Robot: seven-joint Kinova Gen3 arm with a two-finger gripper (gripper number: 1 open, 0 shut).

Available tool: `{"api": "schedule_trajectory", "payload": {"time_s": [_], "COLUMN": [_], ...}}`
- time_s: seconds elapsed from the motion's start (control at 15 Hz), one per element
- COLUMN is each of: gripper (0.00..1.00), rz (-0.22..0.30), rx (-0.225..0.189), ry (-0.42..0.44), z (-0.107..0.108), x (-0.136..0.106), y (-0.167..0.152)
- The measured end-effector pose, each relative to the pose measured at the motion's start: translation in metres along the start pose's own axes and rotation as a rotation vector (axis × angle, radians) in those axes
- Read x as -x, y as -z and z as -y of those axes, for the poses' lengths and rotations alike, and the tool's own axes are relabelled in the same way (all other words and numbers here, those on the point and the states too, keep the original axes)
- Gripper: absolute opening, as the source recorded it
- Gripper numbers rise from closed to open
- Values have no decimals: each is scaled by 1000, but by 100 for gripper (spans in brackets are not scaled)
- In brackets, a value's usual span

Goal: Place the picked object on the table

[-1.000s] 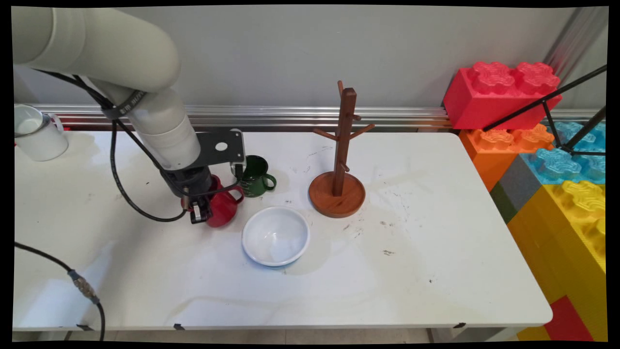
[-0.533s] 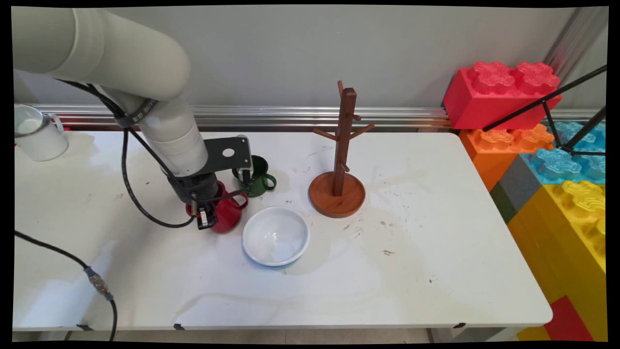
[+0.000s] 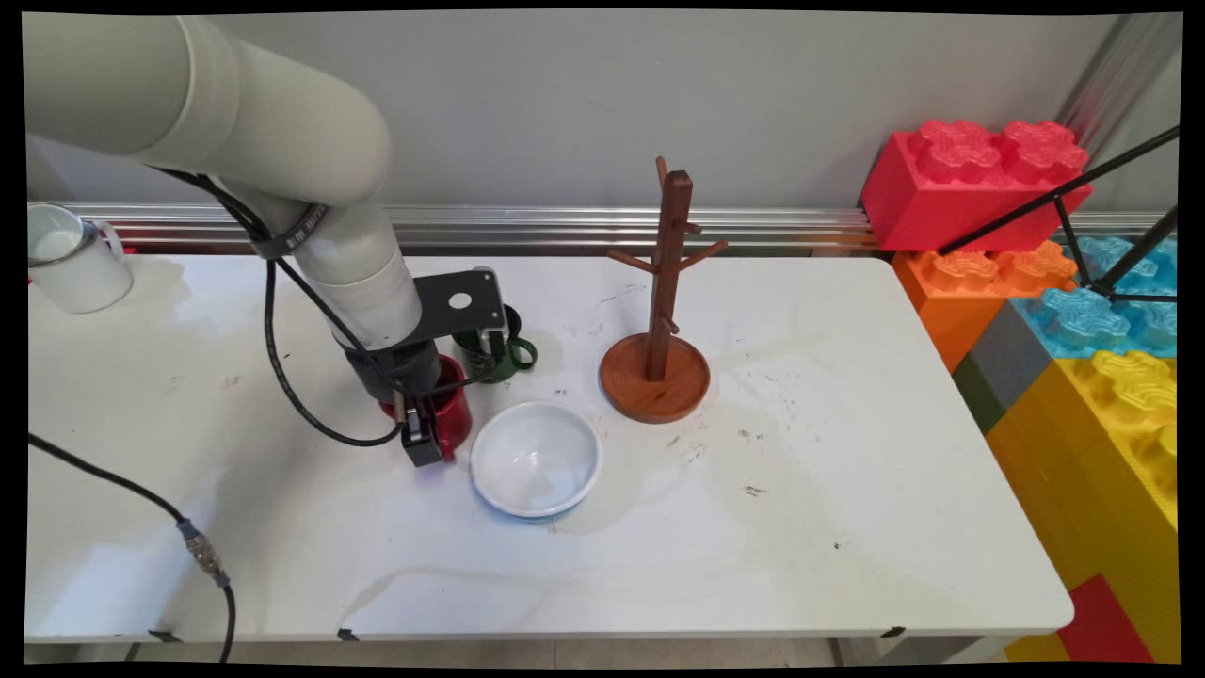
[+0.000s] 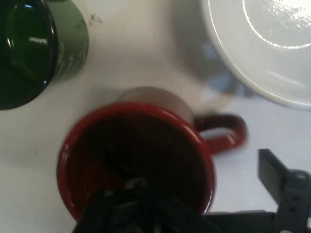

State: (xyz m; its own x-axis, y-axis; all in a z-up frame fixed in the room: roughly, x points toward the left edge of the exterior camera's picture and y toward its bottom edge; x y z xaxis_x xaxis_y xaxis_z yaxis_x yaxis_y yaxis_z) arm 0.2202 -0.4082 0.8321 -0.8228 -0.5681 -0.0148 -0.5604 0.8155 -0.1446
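A white robot arm reached down over a white table (image 3: 800, 490), its black gripper (image 3: 424, 444) lowered at the rim of a red mug (image 3: 454, 414) that stood upright to the left of a wooden mug tree (image 3: 659, 367) and a little nearer the table's front edge. Whether the gripper was open or closed could not be made out: in the hand view its dark linkage hung blurred over the mouth of the red mug (image 4: 136, 160). The space there was tight. A white bowl (image 3: 535, 459) sat just beside the red mug, between it and the mug tree's base and nearer the front, and a green mug (image 3: 508, 353) stood close behind, left of the tree and partly hidden by the arm's black bracket. In the hand view the red mug's handle pointed toward the white bowl (image 4: 262, 48), with the green mug (image 4: 29, 48) near but apart. A white mug (image 3: 71, 259) stood far left of the tree, at the table's back left corner. Open surface stretched right of the tree and in front of it to the table's edges, beyond which big coloured blocks (image 3: 979, 179) were stacked. In all: three mugs, one bowl, one mug tree, its pegs bare.
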Motion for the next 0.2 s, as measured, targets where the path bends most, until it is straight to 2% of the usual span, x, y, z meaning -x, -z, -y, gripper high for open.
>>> {"api": "schedule_trajectory", "payload": {"time_s": [0.2], "gripper": [100], "rz": [-5], "rx": [2], "ry": [17], "z": [2], "x": [0], "y": [-2]}}
